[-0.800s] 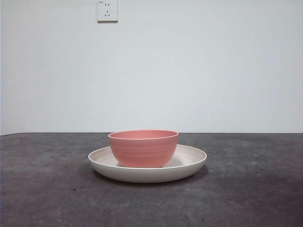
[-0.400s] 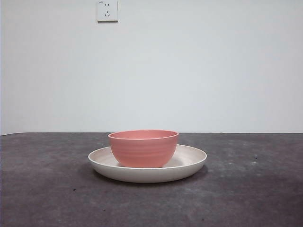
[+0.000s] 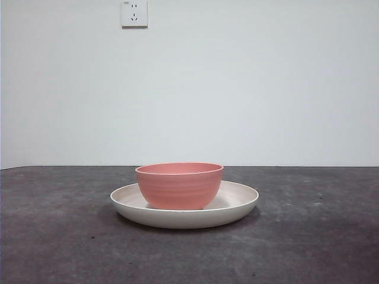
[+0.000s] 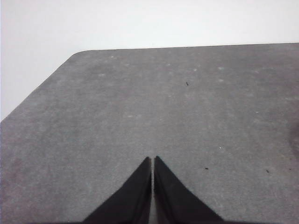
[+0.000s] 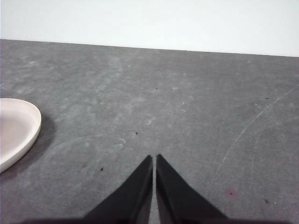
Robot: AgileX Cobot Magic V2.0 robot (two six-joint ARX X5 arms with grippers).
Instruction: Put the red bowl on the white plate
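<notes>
No legible writing on any item. My left gripper point(image 4: 153, 161): jaws pressed together, empty, over bare table point(image 4: 140, 107). Red bowl point(image 3: 179, 186): upright on white plate point(image 3: 240, 200); my right gripper point(image 5: 154, 159): closed, empty, well apart from the plate.

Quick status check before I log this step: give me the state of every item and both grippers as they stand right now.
red bowl: upright, sitting inside the white plate, no gripper on it.
white plate: flat on the table, holding the bowl.
left gripper: shut, empty, over bare table, away from the dishes.
right gripper: shut, empty, over bare table, apart from the plate's edge.
wall socket: nothing plugged in.
</notes>
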